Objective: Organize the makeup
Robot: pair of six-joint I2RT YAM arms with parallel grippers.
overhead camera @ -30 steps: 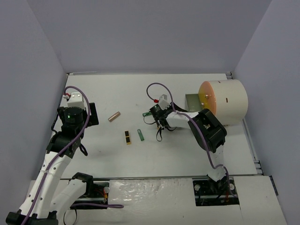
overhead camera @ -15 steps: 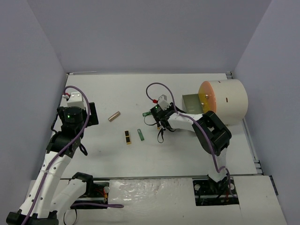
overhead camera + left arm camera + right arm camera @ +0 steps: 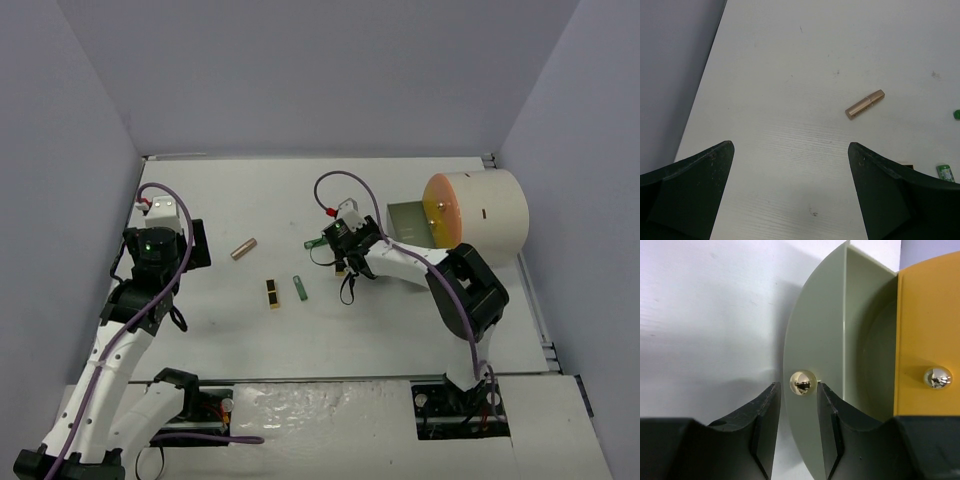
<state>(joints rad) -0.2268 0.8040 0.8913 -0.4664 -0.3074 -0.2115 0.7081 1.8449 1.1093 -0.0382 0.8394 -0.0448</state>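
White surface (image 3: 790,60): our left fingers (image 3: 685,195) gape wide, right fingers (image 3: 765,430) sit slightly parted round drawer knob (image 3: 803,383). We reckon gold tube (image 3: 864,104) prob. light, stiff, rolls; pinch mid-barrel.

The drum (image 3: 480,215) sits at the table's (image 3: 400,330) right, drawer (image 3: 405,218) out leftward; lipstick (image 3: 272,293) and tube (image 3: 298,288) side by side farther left

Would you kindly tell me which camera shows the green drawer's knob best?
Right wrist view: the knob sits close up between the right gripper's fingers. The top view shows only the drawer, knob hidden; the left wrist view shows neither.
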